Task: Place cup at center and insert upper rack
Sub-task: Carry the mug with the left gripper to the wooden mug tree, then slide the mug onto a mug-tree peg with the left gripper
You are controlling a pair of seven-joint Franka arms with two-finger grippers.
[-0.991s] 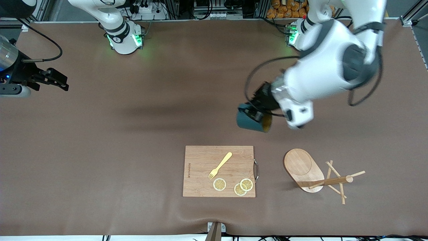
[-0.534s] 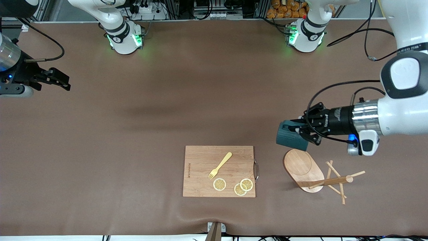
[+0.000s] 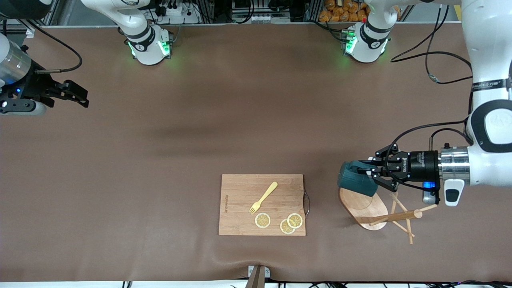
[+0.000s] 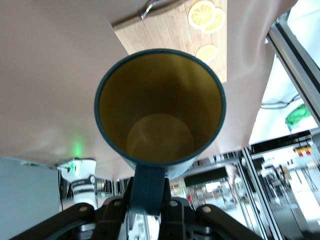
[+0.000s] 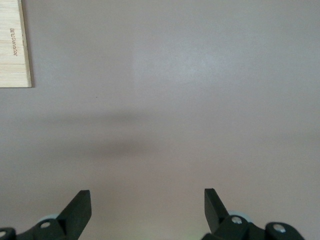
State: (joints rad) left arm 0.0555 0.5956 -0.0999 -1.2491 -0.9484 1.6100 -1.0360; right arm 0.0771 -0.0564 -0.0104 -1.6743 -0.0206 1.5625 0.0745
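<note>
Front view, left tool [image 3: 370, 175] clamps cup [image 3: 354, 178]

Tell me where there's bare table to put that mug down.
Bare mat runs from the cutting board up to both arm bases, under the right end effector too. It is crowded where the left end effector holds the cup over the upper rack, whose post stands upright, pegs sticking out.

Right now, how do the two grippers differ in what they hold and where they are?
The left gripper is shut on the cup by its handle, holding it on its side over the upper rack; the right gripper is open and holds nothing. The left works at its arm's end of the table; the right waits over bare table at its own end. Both are black and two-fingered.
</note>
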